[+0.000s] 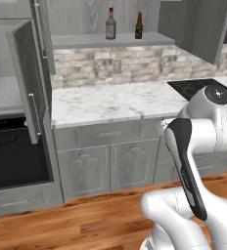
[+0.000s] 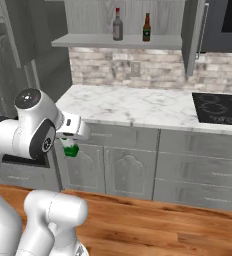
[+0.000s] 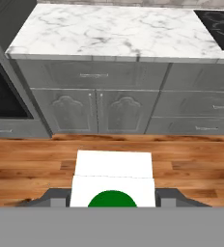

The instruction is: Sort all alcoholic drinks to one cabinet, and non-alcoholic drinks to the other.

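Gripper fingers are clamping the green and white carton between them, low in front of the grey base cabinets, while the clear-grey glass bottle and slim brown bottle are standing on the wall cabinet's long grey shelf

A white marble countertop is set over grey base cabinets. A black cooktop is inset at the countertop's right end. A brick backsplash is mounted behind it; wood flooring is laid below.
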Available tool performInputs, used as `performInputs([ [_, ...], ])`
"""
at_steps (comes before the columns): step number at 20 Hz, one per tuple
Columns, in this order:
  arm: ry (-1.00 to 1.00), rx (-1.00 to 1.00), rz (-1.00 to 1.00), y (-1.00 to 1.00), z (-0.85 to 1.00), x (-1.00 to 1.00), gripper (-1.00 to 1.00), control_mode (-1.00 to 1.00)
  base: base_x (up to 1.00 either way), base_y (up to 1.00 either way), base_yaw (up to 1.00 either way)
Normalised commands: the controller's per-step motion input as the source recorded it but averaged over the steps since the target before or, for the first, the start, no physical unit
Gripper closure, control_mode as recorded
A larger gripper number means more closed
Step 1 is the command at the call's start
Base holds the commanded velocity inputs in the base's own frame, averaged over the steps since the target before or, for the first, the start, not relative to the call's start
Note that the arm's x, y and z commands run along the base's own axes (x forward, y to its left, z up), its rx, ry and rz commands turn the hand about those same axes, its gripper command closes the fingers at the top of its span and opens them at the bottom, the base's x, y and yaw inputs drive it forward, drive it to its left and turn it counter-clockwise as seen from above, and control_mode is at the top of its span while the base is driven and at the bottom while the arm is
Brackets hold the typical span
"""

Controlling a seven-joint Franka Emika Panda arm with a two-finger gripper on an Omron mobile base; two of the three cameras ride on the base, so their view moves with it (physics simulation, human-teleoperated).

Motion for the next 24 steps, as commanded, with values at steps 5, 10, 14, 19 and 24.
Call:
performInputs([
  [5, 0.00, 0.00, 0.00, 0.00, 0.00, 0.00, 1.00, 1.00, -0.47, 0.36, 0.00],
  [10, 0.00, 0.00, 0.00, 0.00, 0.00, 0.00, 1.00, 1.00, -0.33, 0.49, 0.00],
  [14, 0.00, 0.00, 0.00, 0.00, 0.00, 0.00, 1.00, 1.00, -0.20, 0.62, 0.00],
  [19, 0.00, 0.00, 0.00, 0.00, 0.00, 0.00, 1.00, 1.00, -0.12, 0.69, 0.00],
  [24, 0.00, 0.00, 0.00, 0.00, 0.00, 0.00, 1.00, 1.00, -0.10, 0.65, 0.00],
])
